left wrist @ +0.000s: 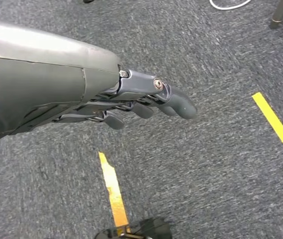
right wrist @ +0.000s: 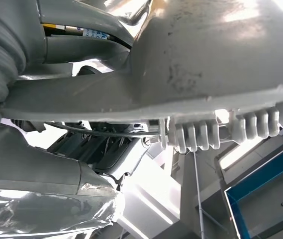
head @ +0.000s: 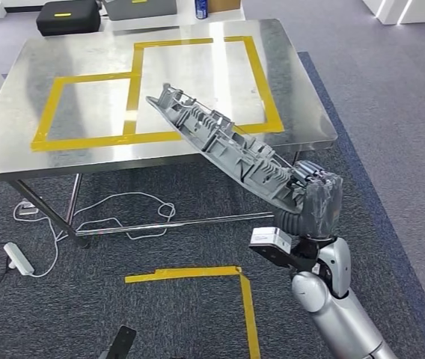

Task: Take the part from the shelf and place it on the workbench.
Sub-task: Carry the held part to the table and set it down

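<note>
A long grey ribbed plastic part (head: 221, 142) is held by my right hand (head: 319, 196) at its near end. It slants up and away, and its far tip hangs over the front edge of the steel workbench (head: 24, 142), above the yellow tape rectangles (head: 255, 67). In the right wrist view the part (right wrist: 215, 64) lies close across the hand (right wrist: 57, 184), whose thumb and fingers clamp it. My left hand (left wrist: 147, 102) hangs over the carpet with its fingers nearly straight and nothing in them.
A white cable (head: 114, 213) and a power strip (head: 18, 258) lie on the carpet under the bench. Yellow floor tape (head: 244, 299) marks a corner near my feet. A black case (head: 68, 16) sits beyond the bench's far edge.
</note>
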Action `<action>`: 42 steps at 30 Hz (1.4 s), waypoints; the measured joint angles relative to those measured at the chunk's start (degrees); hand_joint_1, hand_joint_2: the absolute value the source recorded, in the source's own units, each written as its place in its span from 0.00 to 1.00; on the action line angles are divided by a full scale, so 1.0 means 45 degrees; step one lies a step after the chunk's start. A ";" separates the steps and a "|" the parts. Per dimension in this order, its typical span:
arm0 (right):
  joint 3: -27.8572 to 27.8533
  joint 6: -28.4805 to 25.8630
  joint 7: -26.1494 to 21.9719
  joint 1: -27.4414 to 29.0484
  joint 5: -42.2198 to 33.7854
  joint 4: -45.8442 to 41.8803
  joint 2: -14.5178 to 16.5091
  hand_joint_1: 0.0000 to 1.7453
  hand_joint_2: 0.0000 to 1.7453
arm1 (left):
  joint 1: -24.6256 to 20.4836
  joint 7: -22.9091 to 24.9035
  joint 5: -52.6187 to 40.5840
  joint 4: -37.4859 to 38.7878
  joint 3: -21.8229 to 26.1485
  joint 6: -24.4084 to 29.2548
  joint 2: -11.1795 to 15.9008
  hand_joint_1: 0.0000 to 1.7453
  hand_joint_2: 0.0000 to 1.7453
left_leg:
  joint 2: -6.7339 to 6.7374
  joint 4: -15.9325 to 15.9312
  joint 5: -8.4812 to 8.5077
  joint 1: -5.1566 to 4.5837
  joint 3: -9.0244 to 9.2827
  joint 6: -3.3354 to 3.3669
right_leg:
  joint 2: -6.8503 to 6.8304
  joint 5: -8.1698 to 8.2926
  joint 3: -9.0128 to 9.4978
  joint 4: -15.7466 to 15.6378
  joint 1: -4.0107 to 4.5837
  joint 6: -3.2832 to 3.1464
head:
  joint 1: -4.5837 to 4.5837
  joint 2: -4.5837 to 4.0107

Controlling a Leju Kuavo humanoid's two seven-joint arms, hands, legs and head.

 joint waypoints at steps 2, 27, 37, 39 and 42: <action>-0.0004 -0.0002 -0.0001 -0.0003 0.0000 -0.0002 0.0000 1.00 1.00 | -0.0029 -0.0002 -0.0002 0.0000 0.0000 0.0000 0.0007 0.00 1.00 | -0.0003 -0.1318 0.0385 -0.0022 0.0641 0.0107 | 0.0027 -0.0028 -0.0022 0.0033 0.0046 0.0074 | 0.0008 0.0000; -0.0124 -0.0160 -0.0036 0.0156 0.0005 -0.0052 0.0000 1.00 1.00 | -0.0015 0.0066 0.0079 0.0000 -0.0010 0.0478 -0.0070 0.00 1.00 | -0.0010 0.1717 -0.1413 -0.0002 -0.0644 -0.0089 | -0.0034 0.0091 -0.0117 -0.0007 -0.0032 0.0005 | 0.0036 0.0000; -0.0196 -0.0177 -0.0041 0.0157 0.0005 -0.0068 0.0000 1.00 1.00 | -0.0034 0.0026 0.0084 0.0000 -0.0013 0.0440 -0.0063 0.00 1.00 | -0.0023 -0.1745 0.0330 -0.0025 0.0861 0.0342 | 0.0002 -0.0077 -0.0246 0.0180 0.0026 0.0379 | 0.0063 0.0000; -0.0208 -0.0180 -0.0058 0.0130 0.0002 -0.0083 0.0000 1.00 1.00 | -0.0053 0.0012 0.0090 0.0000 -0.0015 0.0343 -0.0072 0.00 1.00 | -0.0013 -0.1811 0.0356 0.0016 0.0899 0.0477 | -0.0006 -0.0641 -0.0736 0.1164 -0.0003 0.0507 | 0.0102 0.0000; -0.0209 -0.0180 -0.0102 0.0130 -0.0002 -0.0084 0.0000 1.00 1.00 | -0.0041 -0.0024 0.0087 0.0000 -0.0026 0.0194 -0.0063 0.00 1.00 | -0.0011 -0.1808 0.0212 0.0001 0.0928 0.0559 | -0.0010 -0.1458 -0.1939 0.3521 -0.0021 0.0627 | 0.0127 0.0000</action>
